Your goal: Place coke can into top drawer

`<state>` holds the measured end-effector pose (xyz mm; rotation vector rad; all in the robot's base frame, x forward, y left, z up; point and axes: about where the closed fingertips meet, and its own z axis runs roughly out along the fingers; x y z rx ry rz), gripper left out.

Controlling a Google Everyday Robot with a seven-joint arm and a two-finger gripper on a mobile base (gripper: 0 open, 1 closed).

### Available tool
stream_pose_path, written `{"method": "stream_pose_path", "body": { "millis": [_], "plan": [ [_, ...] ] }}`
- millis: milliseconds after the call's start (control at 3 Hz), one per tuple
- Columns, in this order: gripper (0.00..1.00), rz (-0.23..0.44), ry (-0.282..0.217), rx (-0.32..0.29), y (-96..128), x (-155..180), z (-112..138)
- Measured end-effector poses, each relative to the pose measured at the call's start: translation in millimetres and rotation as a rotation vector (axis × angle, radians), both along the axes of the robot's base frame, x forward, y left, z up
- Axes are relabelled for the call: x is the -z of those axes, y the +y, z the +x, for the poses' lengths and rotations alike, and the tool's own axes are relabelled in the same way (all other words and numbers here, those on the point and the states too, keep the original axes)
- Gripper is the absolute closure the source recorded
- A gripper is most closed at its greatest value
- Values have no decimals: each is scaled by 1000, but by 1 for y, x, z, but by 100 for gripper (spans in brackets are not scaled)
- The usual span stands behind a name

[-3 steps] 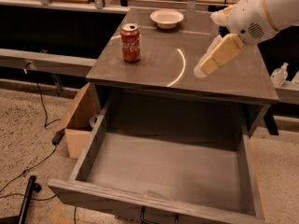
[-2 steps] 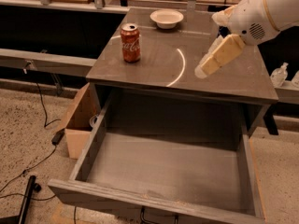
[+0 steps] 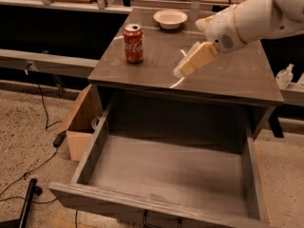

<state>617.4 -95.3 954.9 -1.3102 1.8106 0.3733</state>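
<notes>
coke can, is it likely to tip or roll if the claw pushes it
The coke can stands upright and is taller than wide, so a high push would probably tip it. Once down, its round sides would likely roll on the glossy cabinet top. The claw hovers apart, right of it in the view.

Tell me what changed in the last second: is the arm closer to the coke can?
The hand slid left in the view over the cabinet top, toward the coke can, not touching it. Nothing was grasped or released. The can, white bowl and open top drawer stayed put.
</notes>
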Motion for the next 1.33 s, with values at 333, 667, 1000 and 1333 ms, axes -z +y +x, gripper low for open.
{"method": "stream_pose_path", "body": {
  "millis": [333, 667, 1000, 1333],
  "plan": [
    [0, 101, -24, -21, 37, 16, 51],
    [0, 151, -46, -10, 53, 25, 81],
    [0, 229, -10, 45, 64, 35, 120],
    [0, 309, 53, 83, 80, 39, 155]
  ]
}}
